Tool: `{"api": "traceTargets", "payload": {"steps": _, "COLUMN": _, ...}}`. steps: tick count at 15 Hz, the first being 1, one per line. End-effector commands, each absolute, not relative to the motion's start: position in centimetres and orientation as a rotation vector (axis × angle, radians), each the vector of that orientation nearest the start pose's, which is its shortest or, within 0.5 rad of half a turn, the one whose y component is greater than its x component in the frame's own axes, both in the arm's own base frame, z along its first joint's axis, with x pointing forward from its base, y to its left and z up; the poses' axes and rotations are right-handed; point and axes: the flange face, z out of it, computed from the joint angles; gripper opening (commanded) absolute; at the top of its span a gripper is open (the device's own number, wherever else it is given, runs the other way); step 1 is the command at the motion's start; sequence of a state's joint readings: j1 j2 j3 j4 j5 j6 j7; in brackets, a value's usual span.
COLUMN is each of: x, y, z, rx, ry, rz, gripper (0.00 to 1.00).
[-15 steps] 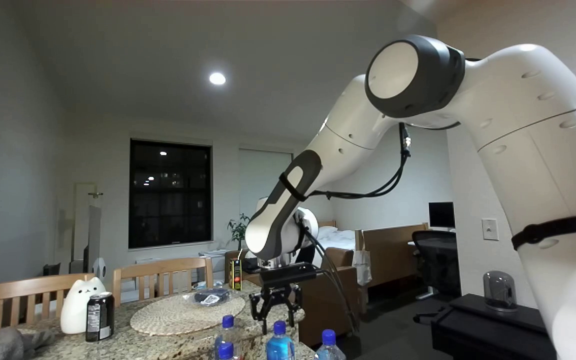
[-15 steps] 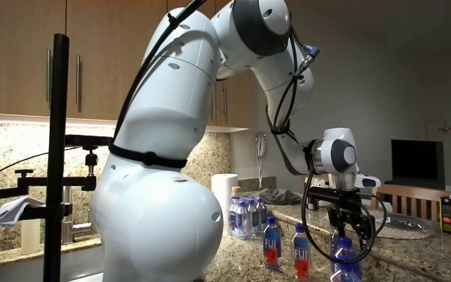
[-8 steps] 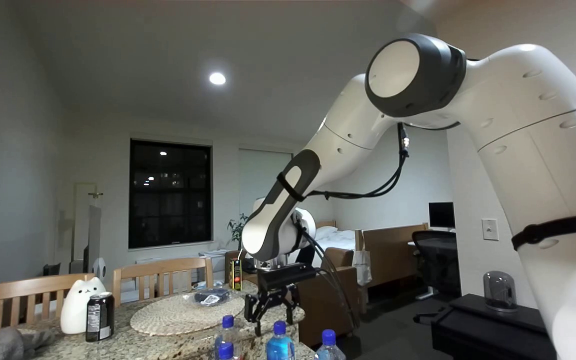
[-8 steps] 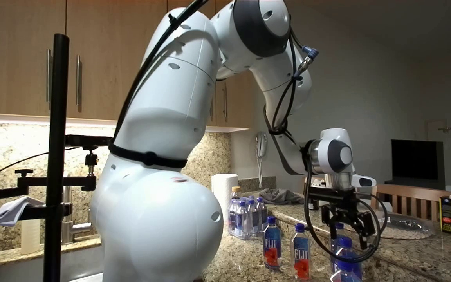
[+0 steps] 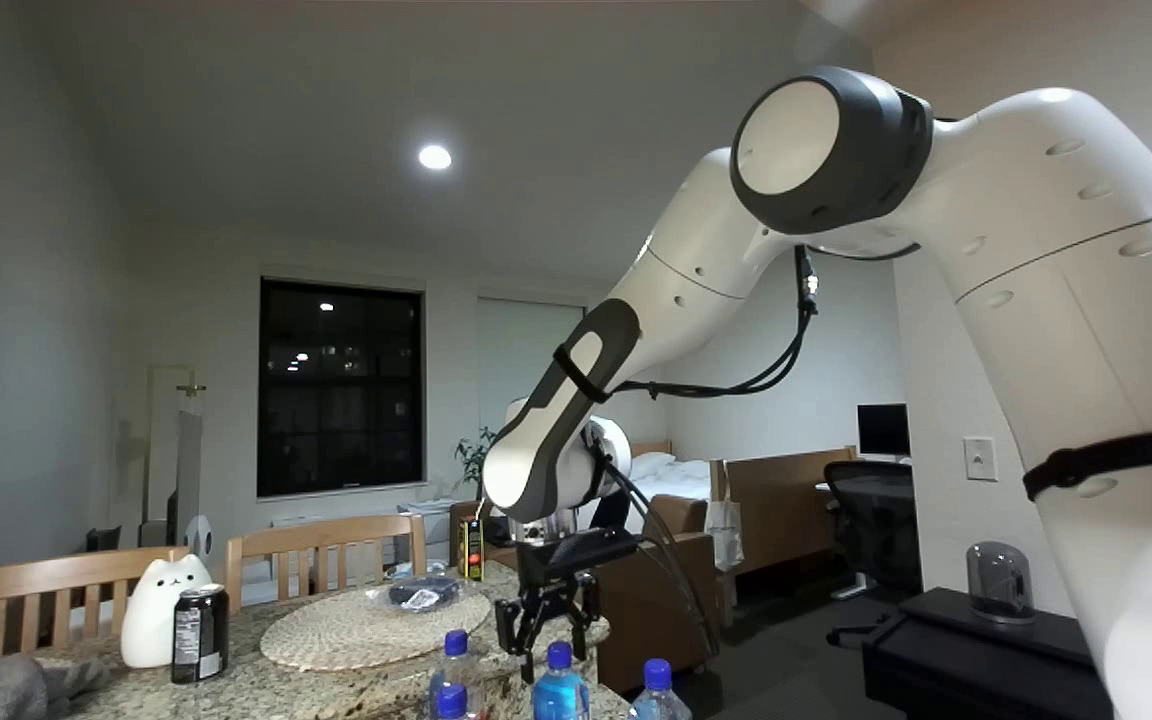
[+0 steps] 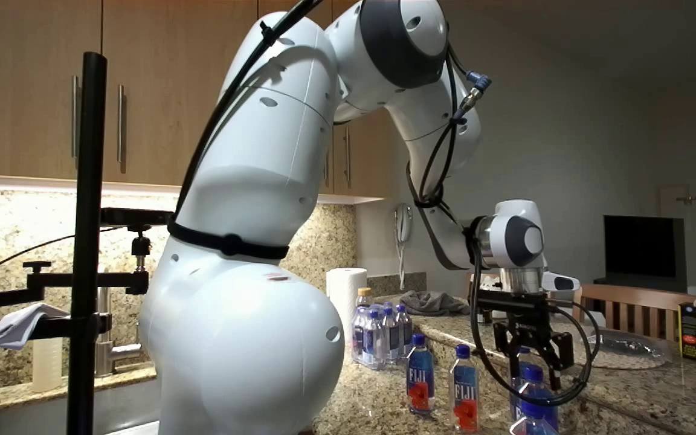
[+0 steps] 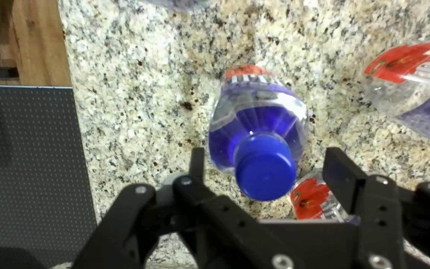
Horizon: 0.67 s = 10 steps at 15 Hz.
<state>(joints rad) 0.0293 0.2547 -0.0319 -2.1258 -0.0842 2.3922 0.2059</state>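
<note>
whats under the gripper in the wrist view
A blue-capped bottle on the speckled counter shows between the jaws of the open gripper; the bottle hides the spot beneath it. Another bottle, at lower right, is partly covered by the gripper.

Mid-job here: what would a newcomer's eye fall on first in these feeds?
Probably the white arm, arching across both exterior views. Next, in the wrist view, the vivid blue cap of a bottle, seen between the open fingers of the gripper. Then perhaps the white cat figure beside a black can, near the left edge of an exterior view.
</note>
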Motion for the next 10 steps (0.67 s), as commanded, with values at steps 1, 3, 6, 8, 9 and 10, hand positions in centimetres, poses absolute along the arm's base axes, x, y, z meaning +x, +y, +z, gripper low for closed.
{"api": "traceTargets", "payload": {"steps": 1, "x": 56.4, "y": -0.68, "z": 29.58, "rx": -3.174, "ry": 0.214, "rz": 0.001, "gripper": 0.52}}
{"api": "traceTargets", "payload": {"steps": 3, "x": 56.44, "y": -0.77, "z": 29.59, "rx": -3.181, "ry": 0.214, "rz": -0.007, "gripper": 0.38}}
{"api": "traceTargets", "payload": {"steps": 6, "x": 56.49, "y": -0.82, "z": 29.72, "rx": -3.186, "ry": 0.212, "rz": -0.01, "gripper": 0.2}}
{"api": "traceTargets", "payload": {"steps": 8, "x": 56.48, "y": -0.78, "z": 29.97, "rx": -3.19, "ry": 0.204, "rz": -0.013, "gripper": 0.16}}
{"api": "traceTargets", "payload": {"steps": 9, "x": 56.47, "y": -0.72, "z": 30.04, "rx": -3.19, "ry": 0.201, "rz": -0.015, "gripper": 0.13}}
{"api": "traceTargets", "payload": {"steps": 10, "x": 56.41, "y": -0.67, "z": 30.13, "rx": -3.191, "ry": 0.196, "rz": -0.014, "gripper": 0.13}}
